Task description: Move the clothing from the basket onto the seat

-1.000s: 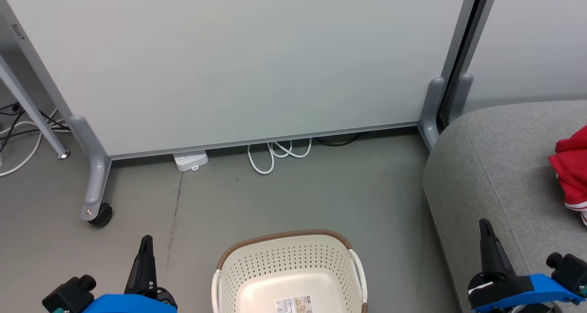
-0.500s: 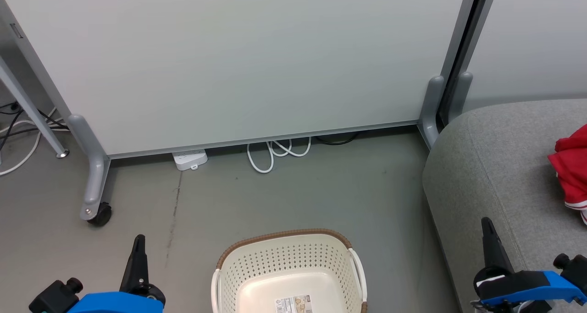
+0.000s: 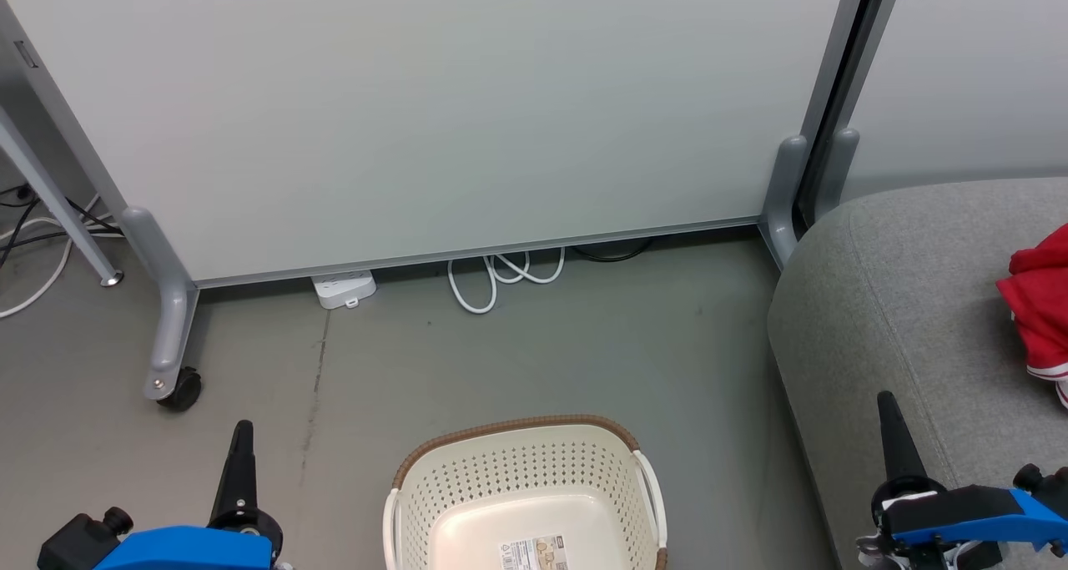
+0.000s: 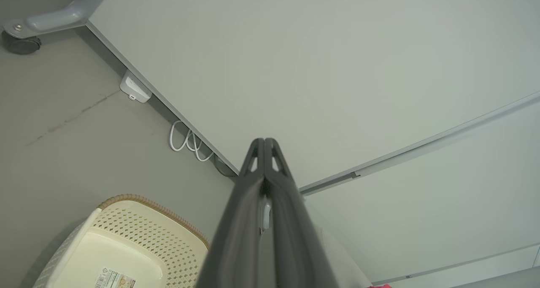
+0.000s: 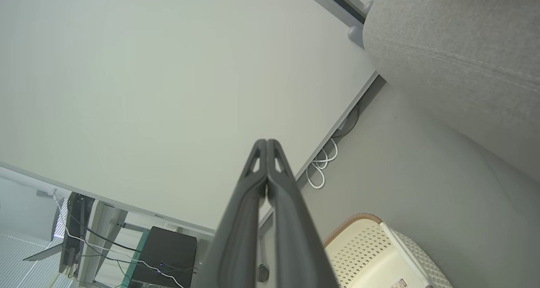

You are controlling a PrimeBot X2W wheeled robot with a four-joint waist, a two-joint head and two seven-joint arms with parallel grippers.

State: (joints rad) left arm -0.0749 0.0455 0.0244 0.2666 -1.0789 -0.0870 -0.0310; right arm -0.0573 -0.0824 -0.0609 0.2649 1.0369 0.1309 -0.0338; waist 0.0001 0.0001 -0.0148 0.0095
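Note:
The cream-white basket [image 3: 521,478] with its brown rim stands on the floor at the bottom centre of the head view; its bare bottom with a label shows, and no cloth lies in it. Red clothing with white trim [image 3: 1041,311] rests on the grey seat [image 3: 901,303] at the right edge. My left gripper [image 3: 242,432] is low at the lower left, left of the basket, shut with nothing held [image 4: 264,141]. My right gripper [image 3: 886,403] is at the lower right in front of the seat, shut and empty [image 5: 267,142]. The basket [image 4: 122,237] [image 5: 379,250] also appears in both wrist views.
A pale partition panel [image 3: 467,111] on grey legs with a castor [image 3: 179,390] stands behind the basket. A white power strip [image 3: 344,288] and looped white cable [image 3: 501,274] lie at its foot. More cables [image 3: 33,236] trail at the far left.
Both grippers have barely moved in the head view, the left one slightly further left. The scene has shifted slightly upward in the view; basket and clothing lie as before.

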